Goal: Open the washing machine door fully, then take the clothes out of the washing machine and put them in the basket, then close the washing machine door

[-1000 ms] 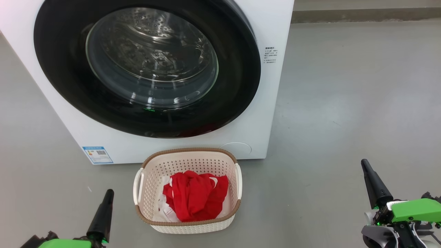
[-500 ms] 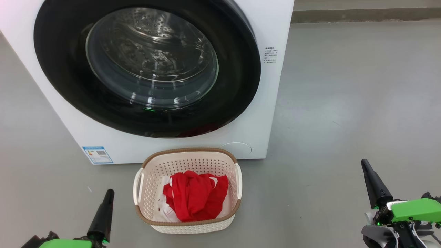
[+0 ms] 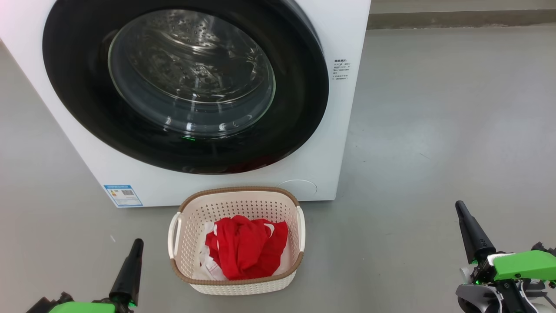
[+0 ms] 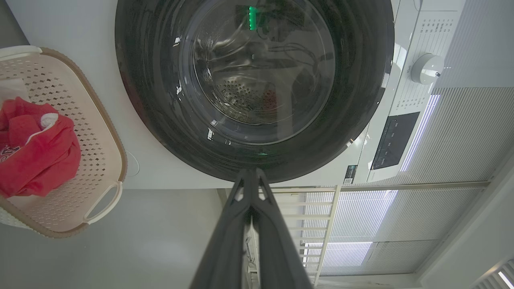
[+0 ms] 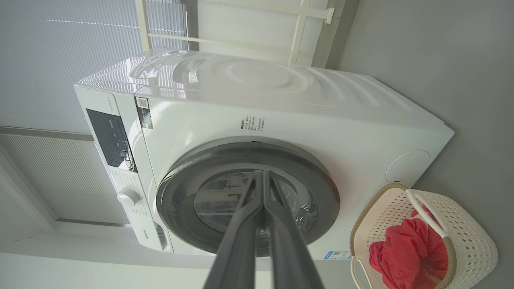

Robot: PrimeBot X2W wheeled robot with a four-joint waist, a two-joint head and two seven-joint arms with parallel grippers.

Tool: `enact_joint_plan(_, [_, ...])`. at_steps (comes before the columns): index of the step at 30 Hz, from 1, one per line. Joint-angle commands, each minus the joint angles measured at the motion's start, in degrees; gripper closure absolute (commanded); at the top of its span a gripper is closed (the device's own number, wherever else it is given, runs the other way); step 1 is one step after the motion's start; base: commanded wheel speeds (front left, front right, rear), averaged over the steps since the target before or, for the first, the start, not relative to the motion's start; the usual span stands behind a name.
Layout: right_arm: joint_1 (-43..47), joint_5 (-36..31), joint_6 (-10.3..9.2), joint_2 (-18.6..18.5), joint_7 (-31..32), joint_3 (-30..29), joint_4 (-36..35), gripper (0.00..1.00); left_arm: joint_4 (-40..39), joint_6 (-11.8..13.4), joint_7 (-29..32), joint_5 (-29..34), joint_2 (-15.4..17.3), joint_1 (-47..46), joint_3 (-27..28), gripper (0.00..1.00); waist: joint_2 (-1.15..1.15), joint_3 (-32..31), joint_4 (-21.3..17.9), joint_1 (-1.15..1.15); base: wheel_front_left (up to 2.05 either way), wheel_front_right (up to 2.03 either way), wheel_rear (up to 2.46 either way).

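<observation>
The door (image 3: 191, 74) is sitting shut against the washer (image 3: 343, 139), its black rim flush with the white front and the steel drum showing dimly through the glass. Just below it, the basket (image 3: 236, 190) is standing on the floor (image 3: 434, 130), right in front of the washer's foot. The clothes (image 3: 245, 252) are lying inside it — a red heap bunched on top, a bit of white peeking out at its left edge. A blue label (image 3: 123, 195) is sticking to the washer's lower corner.

The left gripper (image 3: 138, 241) is hovering low beside the basket, fingers pressed together and grasping nothing. The right gripper (image 3: 458, 205) is hanging well off to the other side, likewise clenched and empty.

The floor is looking smooth, grey and matt, running back to a darker ledge (image 3: 460, 19) along the wall. From the right wrist, a dark panel (image 5: 110, 138) and a white dial (image 5: 127, 196) are showing on the washer's top band, and pale blinds (image 5: 60, 60) are glowing behind it — daylight is catching the lid.
</observation>
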Motion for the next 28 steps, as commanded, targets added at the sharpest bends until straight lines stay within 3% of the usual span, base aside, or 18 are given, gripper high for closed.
enact_joint_plan(1, [-2.5, -0.4, 0.03, -0.6, 0.3, 0.7, -1.4, 1.00, -1.2, -0.5, 0.5, 0.6, 0.6, -2.5, 2.0, 1.00, 0.00, 0.0, 0.0, 0.00, 0.00, 0.00, 0.00])
enact_joint_plan(28, [-2.5, -0.6, 0.03, -0.4, 0.5, 0.5, -1.4, 1.00, -1.2, -0.5, 0.7, 0.7, 0.5, -2.5, 2.2, 1.00, 0.00, 0.0, 0.0, 0.00, 0.00, 0.00, 0.00])
